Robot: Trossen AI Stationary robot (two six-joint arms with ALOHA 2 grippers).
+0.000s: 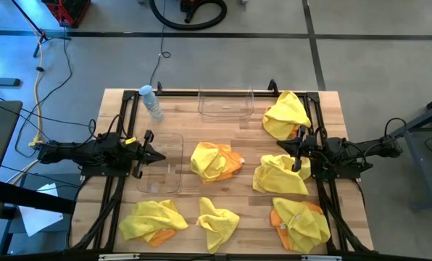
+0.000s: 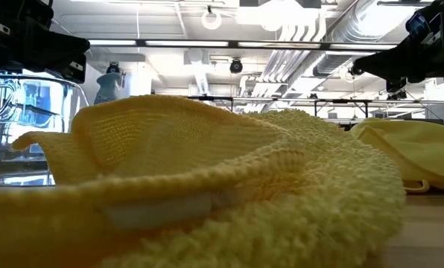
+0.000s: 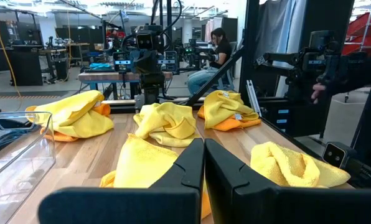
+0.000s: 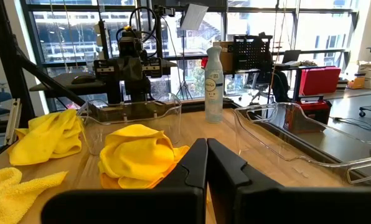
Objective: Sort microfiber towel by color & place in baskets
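Note:
Several rumpled towels lie on the wooden table. A yellow towel (image 1: 287, 114) is at the far right, and a yellow-over-orange bundle (image 1: 214, 161) is in the middle. Another yellow one (image 1: 281, 175) is right of it. Yellow-and-orange bundles (image 1: 299, 221) (image 1: 152, 221) and a yellow towel (image 1: 217, 221) lie along the near edge. One clear basket (image 1: 225, 103) stands at the far middle. The other basket (image 1: 162, 165) stands at the left. My left gripper (image 1: 162, 154) (image 3: 204, 168) hangs shut and level over the left basket. My right gripper (image 1: 280, 145) (image 4: 206, 165) hangs shut and level at the right, above the towels.
A clear water bottle (image 1: 152, 103) with a blue cap stands at the far left, beside the far basket. A black frame (image 1: 314, 109) runs along the table's sides. In the low view a yellow towel (image 2: 207, 186) fills the foreground. A person (image 3: 220, 46) sits beyond the table.

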